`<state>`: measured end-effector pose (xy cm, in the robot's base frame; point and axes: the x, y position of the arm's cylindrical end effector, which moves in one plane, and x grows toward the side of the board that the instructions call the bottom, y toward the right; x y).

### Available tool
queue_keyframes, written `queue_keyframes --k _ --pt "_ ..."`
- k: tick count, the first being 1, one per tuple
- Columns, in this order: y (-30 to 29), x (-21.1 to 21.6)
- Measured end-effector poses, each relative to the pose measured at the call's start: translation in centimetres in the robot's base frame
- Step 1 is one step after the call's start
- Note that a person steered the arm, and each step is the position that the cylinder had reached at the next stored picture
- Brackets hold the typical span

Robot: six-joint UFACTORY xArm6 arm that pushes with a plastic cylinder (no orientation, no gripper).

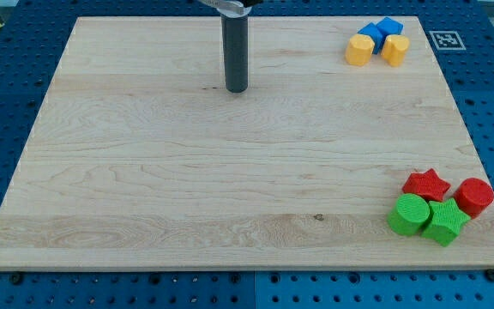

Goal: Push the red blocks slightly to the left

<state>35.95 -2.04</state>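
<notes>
Red star block (426,184) and red cylinder block (474,196) sit untouched at the wooden worktop's (144,172) lower right; my tip (237,89), a bare rod tool holding nothing, stands far off.

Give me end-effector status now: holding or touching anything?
My tip: bare rod, no claw, holding nothing. It touches no block and sits at the board's top centre, far from the red star and red cylinder at bottom right.
</notes>
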Motion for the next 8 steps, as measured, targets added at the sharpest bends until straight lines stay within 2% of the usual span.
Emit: queue_keyframes --k 4,8 --pt "0.2 0.0" --pt "20.8 9.4"
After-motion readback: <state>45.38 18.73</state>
